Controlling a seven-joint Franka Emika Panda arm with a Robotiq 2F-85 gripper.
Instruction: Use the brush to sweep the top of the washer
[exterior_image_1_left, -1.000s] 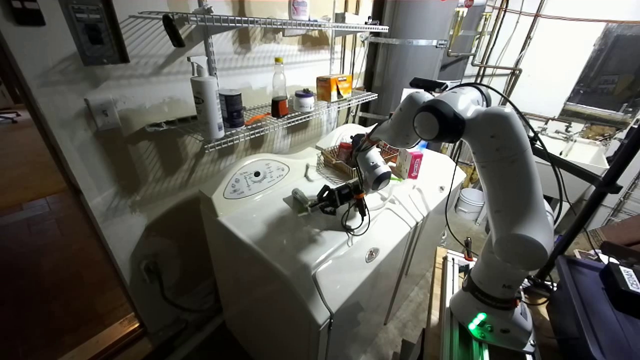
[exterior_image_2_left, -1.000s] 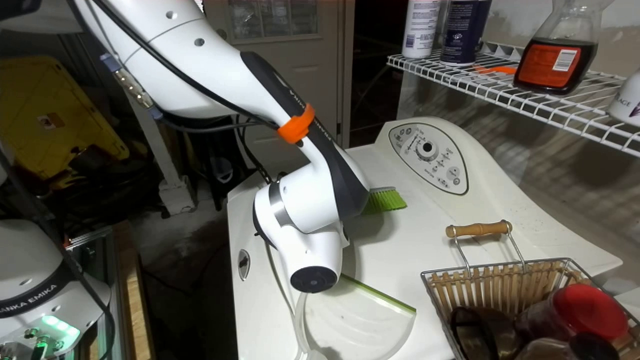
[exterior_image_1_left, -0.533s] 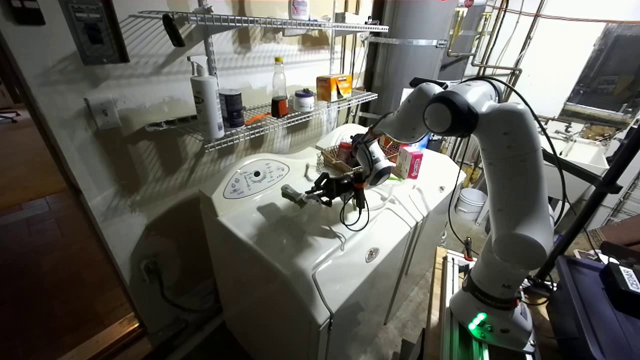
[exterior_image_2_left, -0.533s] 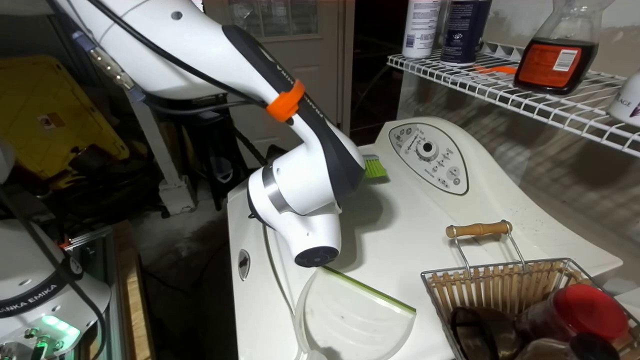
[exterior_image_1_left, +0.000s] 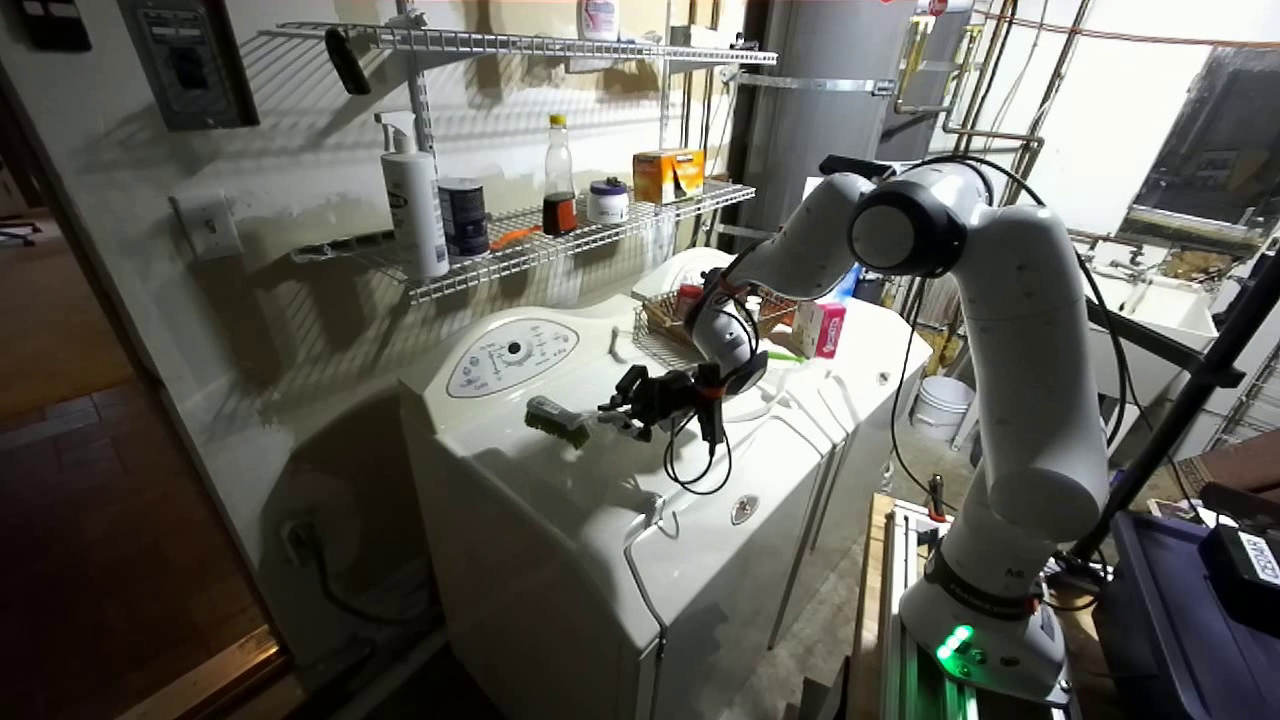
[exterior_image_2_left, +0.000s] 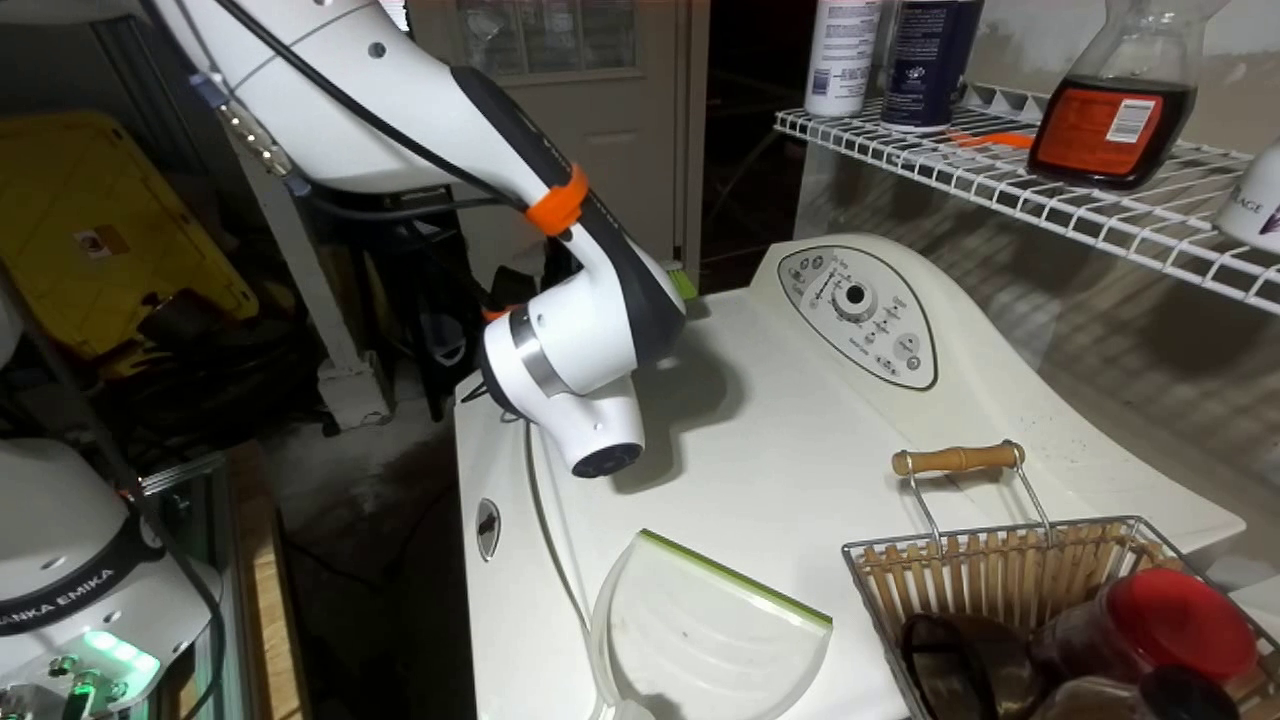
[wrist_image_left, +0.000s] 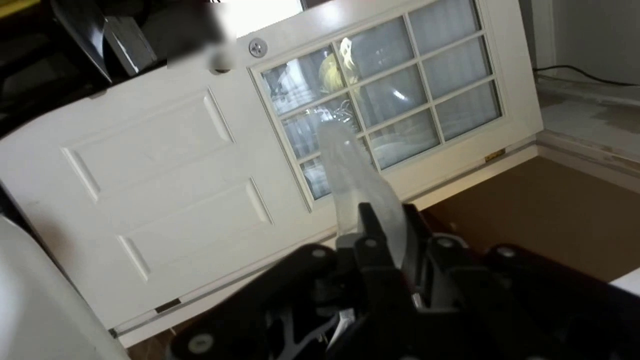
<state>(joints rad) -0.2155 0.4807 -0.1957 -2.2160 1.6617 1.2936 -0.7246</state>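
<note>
Brush (exterior_image_1_left: 557, 422) and arm (exterior_image_1_left: 1020, 380) have been swung farther from the dustpan (exterior_image_2_left: 715, 640), toward the other end of the washer (exterior_image_2_left: 800, 480), so a sweeping stroke is likely being made (just a guess). The brush is pinched by its pale handle (wrist_image_left: 352, 172) in the gripper (wrist_image_left: 387, 215), fingers close together, with its bristles (exterior_image_2_left: 682, 285) near that end; whether the top is touched cannot be told. Less green is seen past the arm than before, while the dustpan and basket (exterior_image_2_left: 985, 570) have been left in place.

This is a laundry room, as the washer (exterior_image_1_left: 540, 540), wire shelf (exterior_image_1_left: 580, 244) and white sink (exterior_image_1_left: 1185, 308) show
</note>
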